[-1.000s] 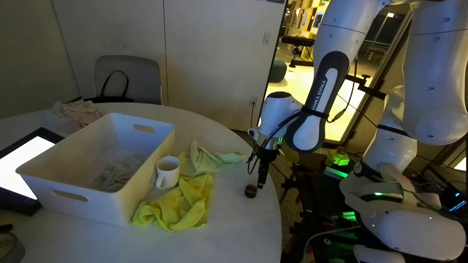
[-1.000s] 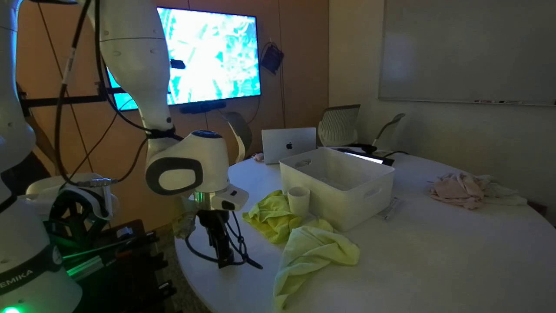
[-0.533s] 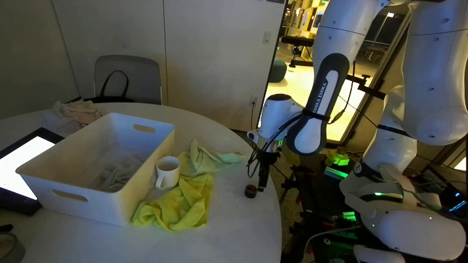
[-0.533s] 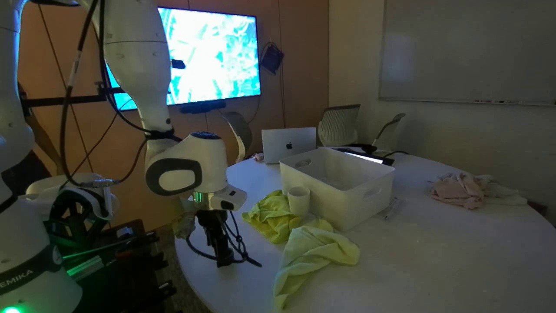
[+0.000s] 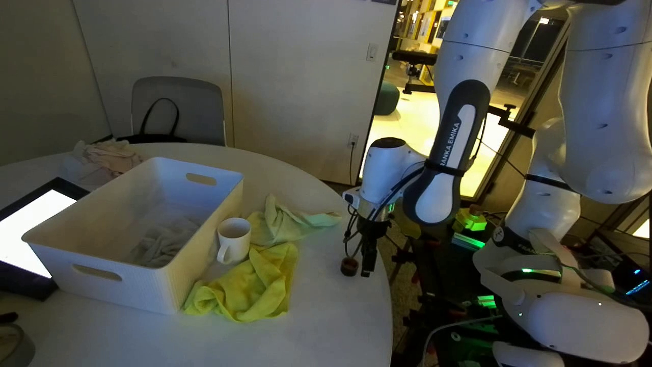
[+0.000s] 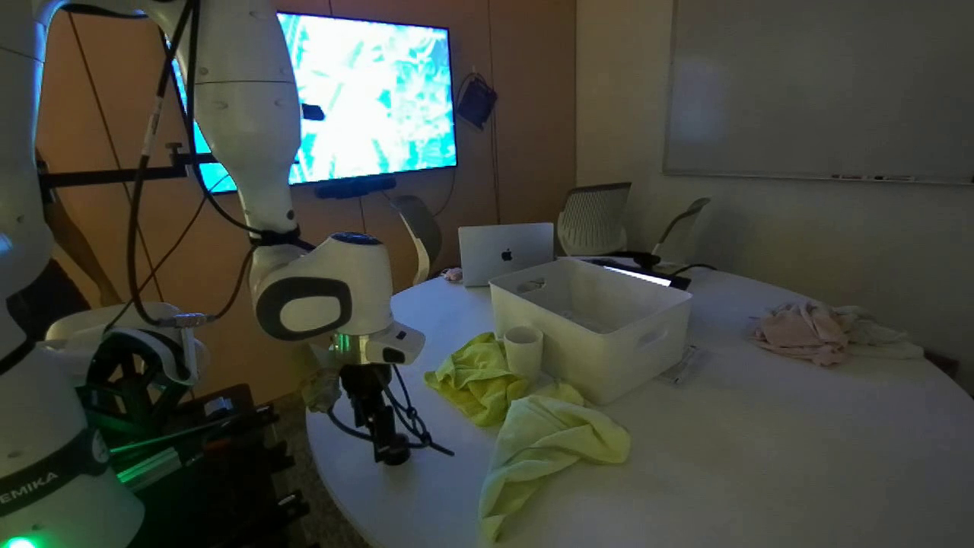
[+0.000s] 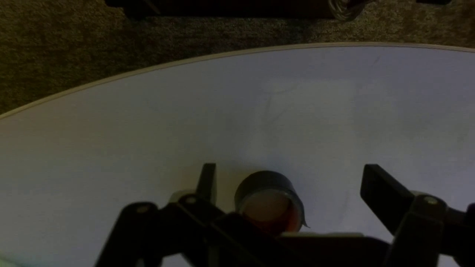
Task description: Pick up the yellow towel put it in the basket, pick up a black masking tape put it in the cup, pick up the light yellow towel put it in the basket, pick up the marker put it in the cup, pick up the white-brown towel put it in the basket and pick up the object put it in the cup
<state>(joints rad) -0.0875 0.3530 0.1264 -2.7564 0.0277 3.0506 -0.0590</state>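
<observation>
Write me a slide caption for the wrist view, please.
Wrist view: the open gripper frames a roll of black tape on a white table, with floor showing past its curved edge.

the white surface (image 5: 331, 326) has a curved edge. the basket (image 5: 117, 288) stands on it, the cup (image 5: 237, 247) upright just beside. the yellow towel (image 5: 254, 288) and the light yellow towel (image 5: 280, 224) lie crumpled near the cup, and the black masking tape (image 5: 349, 269) rests near the edge. elsewhere on the surface are a pink cloth (image 6: 806, 336), a white cloth (image 6: 879, 340), a black-framed screen (image 5: 30, 229) and a silver laptop (image 6: 506, 255).
</observation>
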